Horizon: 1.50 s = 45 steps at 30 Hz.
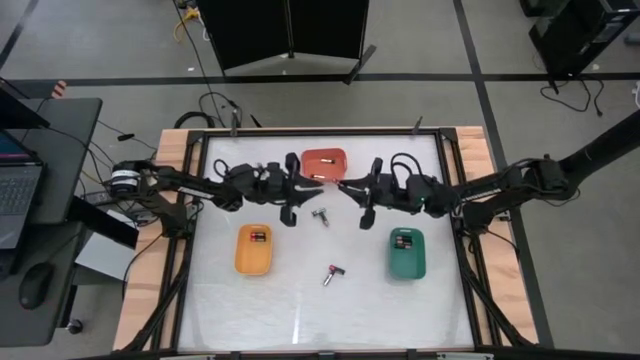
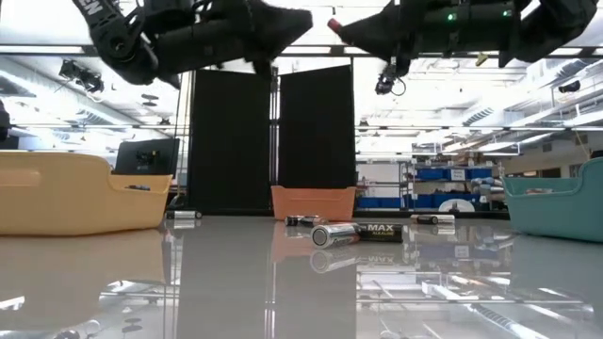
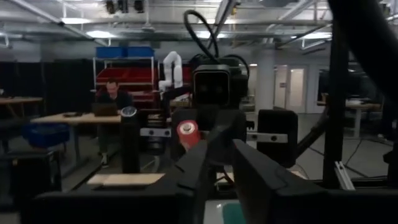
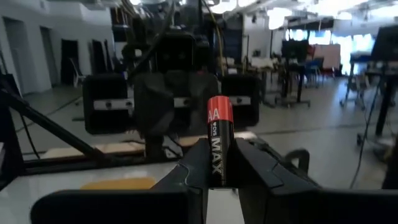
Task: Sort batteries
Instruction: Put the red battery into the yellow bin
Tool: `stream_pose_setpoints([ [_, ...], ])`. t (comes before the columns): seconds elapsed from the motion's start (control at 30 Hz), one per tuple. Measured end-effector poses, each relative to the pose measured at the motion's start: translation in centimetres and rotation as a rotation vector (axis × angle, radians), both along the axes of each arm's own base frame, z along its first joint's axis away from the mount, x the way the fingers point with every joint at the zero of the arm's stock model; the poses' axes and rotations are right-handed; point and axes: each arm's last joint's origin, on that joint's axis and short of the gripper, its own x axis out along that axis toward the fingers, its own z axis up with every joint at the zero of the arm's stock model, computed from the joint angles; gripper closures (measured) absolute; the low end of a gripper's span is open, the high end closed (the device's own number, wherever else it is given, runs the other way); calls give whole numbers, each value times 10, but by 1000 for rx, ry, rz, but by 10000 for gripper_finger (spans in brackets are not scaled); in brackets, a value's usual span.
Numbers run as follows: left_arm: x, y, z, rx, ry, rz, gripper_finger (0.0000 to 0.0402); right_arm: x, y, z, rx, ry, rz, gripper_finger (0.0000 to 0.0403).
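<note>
Both arms hang high over the table's far middle, fingertips facing each other in front of the orange-red tray (image 1: 324, 160). My left gripper (image 1: 306, 185) (image 3: 217, 155) is slightly open and empty. My right gripper (image 1: 346, 186) (image 4: 219, 163) is shut on a red-and-black AA battery. Four more batteries lie on their sides on the table, two (image 1: 321, 216) below the grippers and two (image 1: 333, 274) (image 2: 358, 232) nearer the near edge. The yellow tray (image 1: 254, 248) and the green tray (image 1: 407, 252) each hold more than one battery. My left gripper holds nothing between its two fingers. My right gripper pinches the AA battery's black lower body (image 4: 217, 169) between its two fingers. The battery stands across the fingers, its red end (image 4: 219, 109) sticking out past them, lifted clear of the table.
Trays stand at the table's left (yellow), far middle (orange-red) and right (green) (image 2: 556, 207). More batteries lie in front of the far tray (image 2: 301, 221) (image 2: 433, 219). A dark frame edges the white tabletop. A person sits at a desk in the room beyond (image 3: 112, 96).
</note>
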Motion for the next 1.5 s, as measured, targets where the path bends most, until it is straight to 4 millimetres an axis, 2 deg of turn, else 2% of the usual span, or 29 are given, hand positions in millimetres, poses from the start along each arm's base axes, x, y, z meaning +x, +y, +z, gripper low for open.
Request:
stream_pose_setpoints([
  [0.27, 29, -1, 6, 39, -22, -21, 243, 0, 8, 4, -50, -29, 22, 341],
  [0.5, 41, -1, 11, 40, -55, -78, 230, 0, 9, 4, -65, -30, 25, 341],
  [0.73, 52, -1, 14, 54, -67, -112, 253, 0, 10, 5, -72, -34, 28, 341],
  [1.03, 59, -1, 15, 76, -77, -148, 347, 0, 12, 5, -91, -33, 39, 341],
  [1.17, 59, -1, 15, 86, -76, -169, 349, 0, 12, 5, -91, -33, 41, 341],
  [1.3, 57, 1, 16, 117, -65, -189, 349, 0, 12, 4, -87, -26, 41, 305],
  [1.5, 46, 9, 32, 144, -16, -212, 349, -1, 9, 5, -76, -29, -8, 236],
])
